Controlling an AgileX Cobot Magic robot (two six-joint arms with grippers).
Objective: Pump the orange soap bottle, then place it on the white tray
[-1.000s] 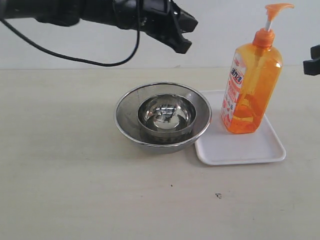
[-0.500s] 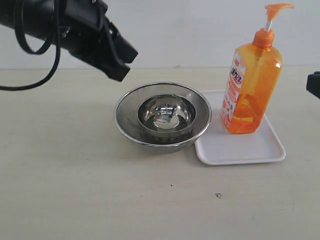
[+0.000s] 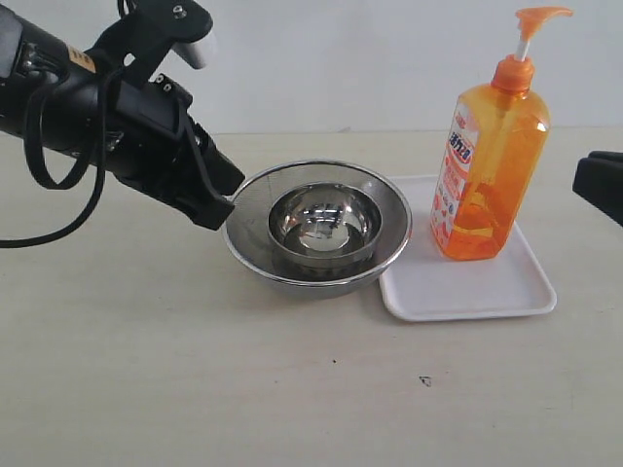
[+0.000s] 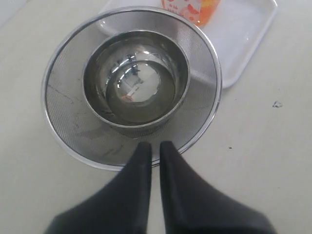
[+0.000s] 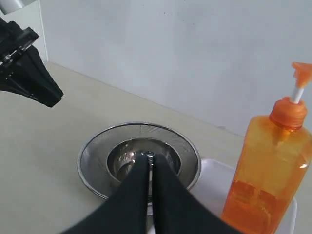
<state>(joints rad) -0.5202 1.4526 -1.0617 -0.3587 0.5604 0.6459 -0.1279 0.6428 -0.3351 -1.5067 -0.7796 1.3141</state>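
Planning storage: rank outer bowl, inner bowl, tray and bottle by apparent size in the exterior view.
1. Outer bowl and tray: alike in spread, not ranked apart.
2. Bottle: tallest, yet narrower; close behind, so unsure.
3. Inner bowl: clearly smallest.

Orange soap bottle upright on white tray, pump head raised, near tray's back.

Left tool and right tool both hang closed, empty.
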